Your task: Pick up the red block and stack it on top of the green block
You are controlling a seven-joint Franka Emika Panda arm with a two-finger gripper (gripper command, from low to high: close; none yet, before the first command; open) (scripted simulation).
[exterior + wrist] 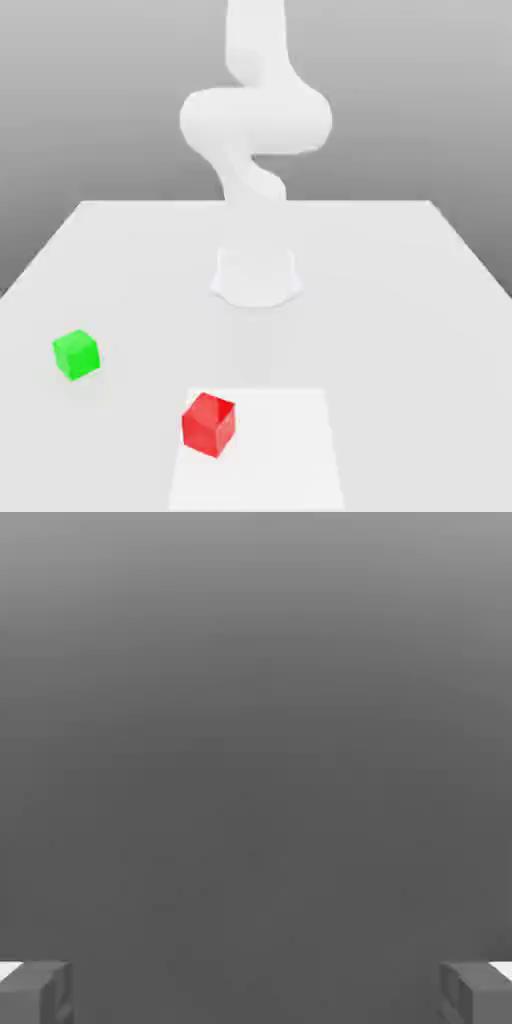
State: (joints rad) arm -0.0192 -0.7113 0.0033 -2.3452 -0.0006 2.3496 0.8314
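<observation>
Exterior view: my white, smooth-shelled robot arm (255,120) rises from its round base at the far middle of the pale grey tabletop (420,300). A small glossy red cube (208,424) sits near the front edge, on the corner of a lighter square patch (280,450) of the table. A small bright green cube (76,354) rests toward the exterior view's left, a little farther back, well apart from the red one. Both lie flat and free of contact. Hand view: two grey fingertips (35,992) stand at opposite edges of the picture, so the gripper (256,994) is spread wide and holds nothing, with plain grey background between them. I judge the task not yet begun, the step in hand being the approach to the red cube. To do it well, I would centre the open jaws above the cube, square them to two opposite faces, then descend straight before closing.
</observation>
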